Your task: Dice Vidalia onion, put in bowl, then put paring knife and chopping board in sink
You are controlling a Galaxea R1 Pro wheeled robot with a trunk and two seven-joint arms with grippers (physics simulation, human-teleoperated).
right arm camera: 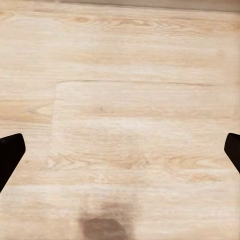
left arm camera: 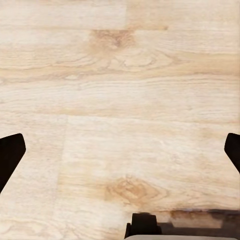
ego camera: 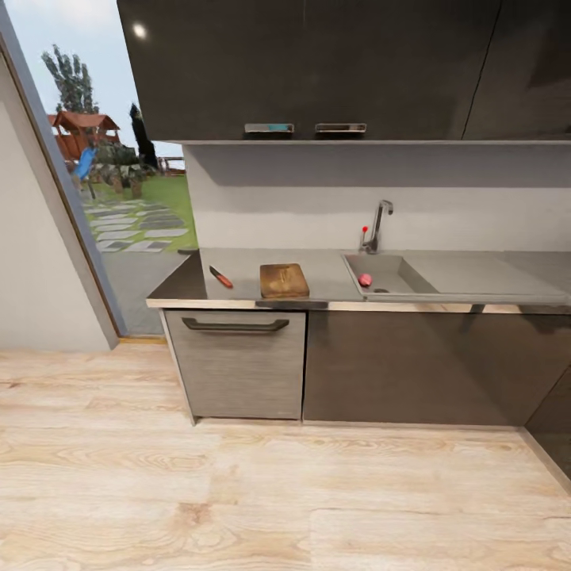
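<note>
Pink onion (ego camera: pixel 365 279) sits in the sink (ego camera: pixel 396 274) at two o'clock from the chopping board (ego camera: pixel 284 280), so roll close and straight first, while both grippers (left arm camera: pixel 120 150) (right arm camera: pixel 120 150) hang wide apart over wood floor (ego camera: pixel 238 492)

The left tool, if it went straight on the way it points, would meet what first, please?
Probably the pale wooden floor: the left tool, fingers wide apart, points at it with nothing between, though the depth is unclear.
</note>
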